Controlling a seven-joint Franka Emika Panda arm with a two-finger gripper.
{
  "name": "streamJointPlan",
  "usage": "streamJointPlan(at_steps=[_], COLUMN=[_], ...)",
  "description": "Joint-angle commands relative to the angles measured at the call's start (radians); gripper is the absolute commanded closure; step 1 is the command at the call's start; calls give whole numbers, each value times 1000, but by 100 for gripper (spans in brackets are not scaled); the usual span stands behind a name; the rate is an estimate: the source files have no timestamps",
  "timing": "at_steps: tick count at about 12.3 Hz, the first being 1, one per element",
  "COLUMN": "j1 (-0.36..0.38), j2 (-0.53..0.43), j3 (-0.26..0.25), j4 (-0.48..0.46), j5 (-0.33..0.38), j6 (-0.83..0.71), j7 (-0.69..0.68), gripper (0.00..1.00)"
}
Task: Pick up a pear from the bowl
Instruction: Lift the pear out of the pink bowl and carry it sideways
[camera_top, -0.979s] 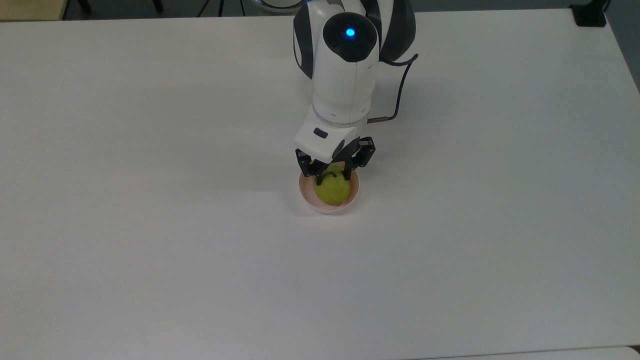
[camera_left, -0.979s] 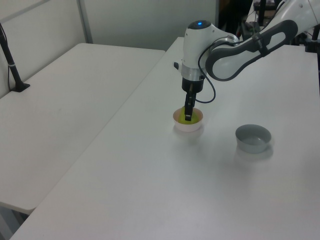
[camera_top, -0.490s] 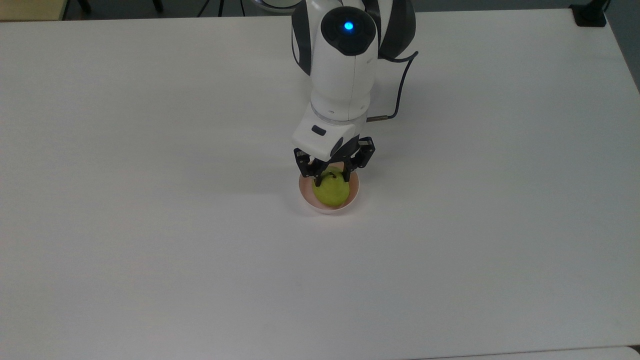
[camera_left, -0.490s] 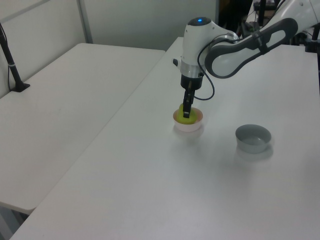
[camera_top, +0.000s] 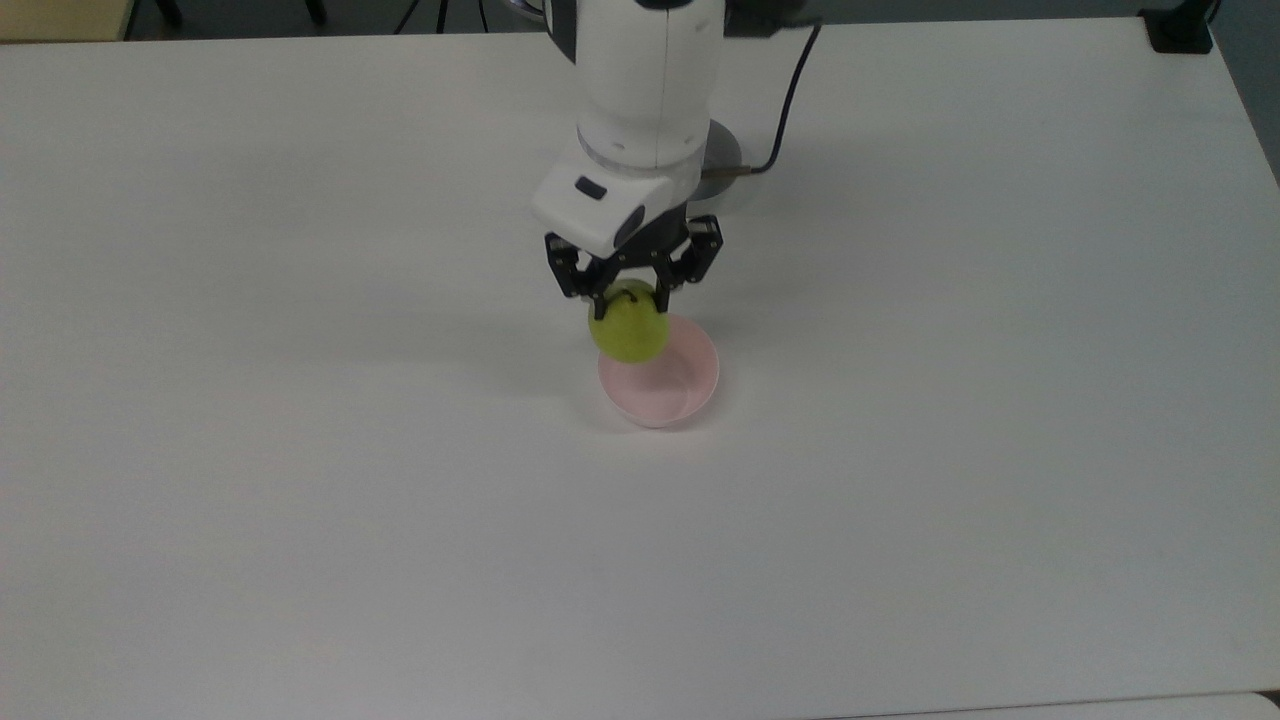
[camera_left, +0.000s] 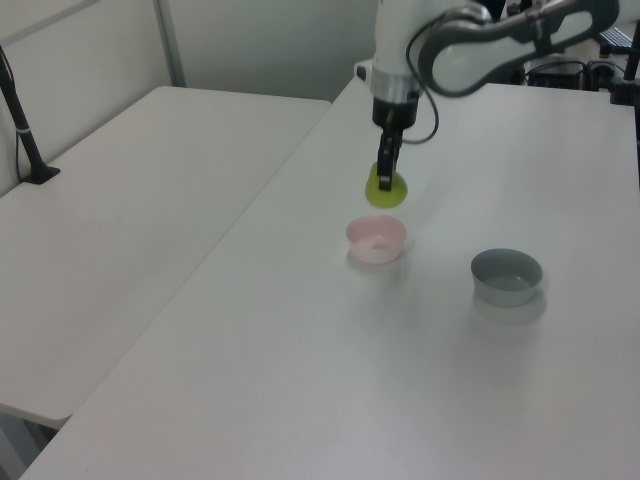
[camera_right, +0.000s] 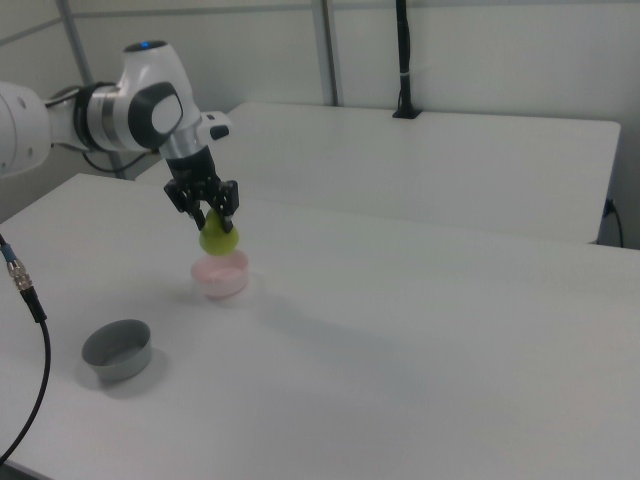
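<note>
The end effector (camera_top: 629, 293) is clamped on the upper part of the pear (camera_top: 629, 331), which hangs clear above the pink bowl (camera_top: 690, 385) (a grey bowl (camera_left: 507, 275) sits apart on the white surface (camera_top: 300, 450)), so the lift looks nearly complete and the next move needs only a steady grip.

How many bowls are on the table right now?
2. The pink bowl sits just below the pear that the gripper holds in the air. The grey bowl stands apart, to the left view's right of the pink one. Both look empty.
</note>
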Motion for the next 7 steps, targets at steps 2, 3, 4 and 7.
streamJointPlan(at_steps=[2, 3, 4, 7], j1=[-81, -106, -139, -231], j2=[-106, -138, -167, -287], j3=[67, 81, 113, 147], j4=[54, 54, 52, 23], j5=[-1, -1, -1, 38], j6=[-205, -237, -269, -392], j7=[-29, -31, -31, -123], gripper=[100, 100, 100, 100])
